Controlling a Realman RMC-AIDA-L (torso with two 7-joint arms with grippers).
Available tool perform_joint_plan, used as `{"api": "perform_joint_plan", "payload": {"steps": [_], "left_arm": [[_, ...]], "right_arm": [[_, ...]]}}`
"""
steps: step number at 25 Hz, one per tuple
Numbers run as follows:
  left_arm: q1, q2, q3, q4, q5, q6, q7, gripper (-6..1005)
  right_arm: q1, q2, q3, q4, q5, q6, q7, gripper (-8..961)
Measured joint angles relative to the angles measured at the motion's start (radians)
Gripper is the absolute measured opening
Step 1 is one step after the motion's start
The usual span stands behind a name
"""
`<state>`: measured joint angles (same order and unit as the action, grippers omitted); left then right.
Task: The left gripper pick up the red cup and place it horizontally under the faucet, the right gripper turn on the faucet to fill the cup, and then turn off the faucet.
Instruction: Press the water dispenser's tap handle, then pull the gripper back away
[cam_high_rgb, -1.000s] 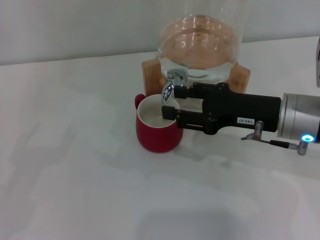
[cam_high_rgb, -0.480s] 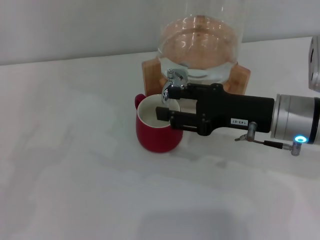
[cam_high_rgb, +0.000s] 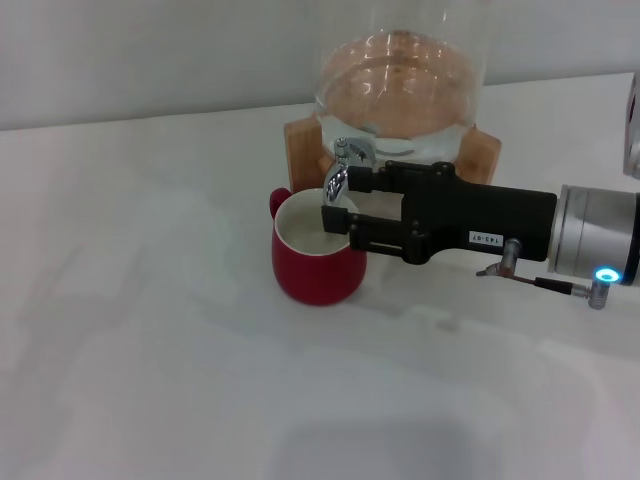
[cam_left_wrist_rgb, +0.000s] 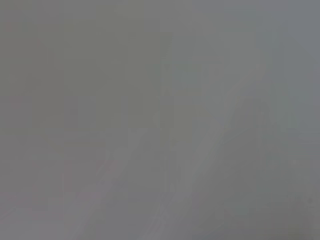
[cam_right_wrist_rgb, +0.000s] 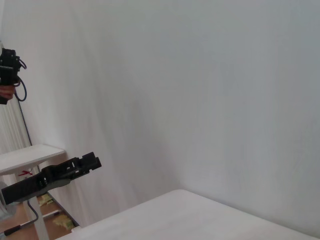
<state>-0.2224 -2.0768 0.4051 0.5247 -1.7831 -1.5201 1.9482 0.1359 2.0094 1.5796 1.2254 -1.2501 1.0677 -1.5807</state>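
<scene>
The right gripper's (cam_high_rgb: 341, 205) two black fingers (cam_high_rgb: 362, 182) stand parted, grasping nothing. The upper fingertip is beside the faucet's (cam_high_rgb: 338, 177) chrome spout; the lower one reaches over the rim of the red cup (cam_high_rgb: 315, 250). The cup stands upright on the white worktop (cam_high_rgb: 150, 330), directly below the spout, before the glass dispenser (cam_high_rgb: 400, 90) in its wooden stand. The left gripper is visible only in the right wrist view.

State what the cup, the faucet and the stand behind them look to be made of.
The cup: likely glazed ceramic, with a smooth dark-red outside and a cream inside. The faucet: polished metal or chrome plating, mirror-bright with sharp highlights. The stand: light wood, matte tan blocks. The right gripper reaches in at the faucet.
</scene>
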Motion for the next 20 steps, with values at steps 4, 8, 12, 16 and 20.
{"api": "perform_joint_plan", "payload": {"steps": [4,8,12,16,20], "left_arm": [[0.000,0.001,0.001,0.000,0.000,0.000,0.000,725],[0.000,0.001,0.002,0.000,0.003,0.000,0.000,725],[0.000,0.001,0.003,0.000,0.004,0.000,0.000,725],[0.002,0.001,0.004,0.000,0.005,0.000,0.000,725],[0.003,0.000,0.005,0.000,0.005,0.000,-0.001,725]], "right_arm": [[-0.003,-0.001,0.006,-0.001,0.000,-0.007,0.000,632],[-0.009,-0.002,0.015,-0.001,0.000,-0.007,0.000,632],[-0.013,-0.003,0.026,-0.001,0.000,-0.009,0.000,632],[-0.015,-0.003,0.031,-0.001,0.000,-0.009,0.000,632],[-0.016,-0.003,0.040,-0.008,0.000,-0.009,0.001,632]]}}
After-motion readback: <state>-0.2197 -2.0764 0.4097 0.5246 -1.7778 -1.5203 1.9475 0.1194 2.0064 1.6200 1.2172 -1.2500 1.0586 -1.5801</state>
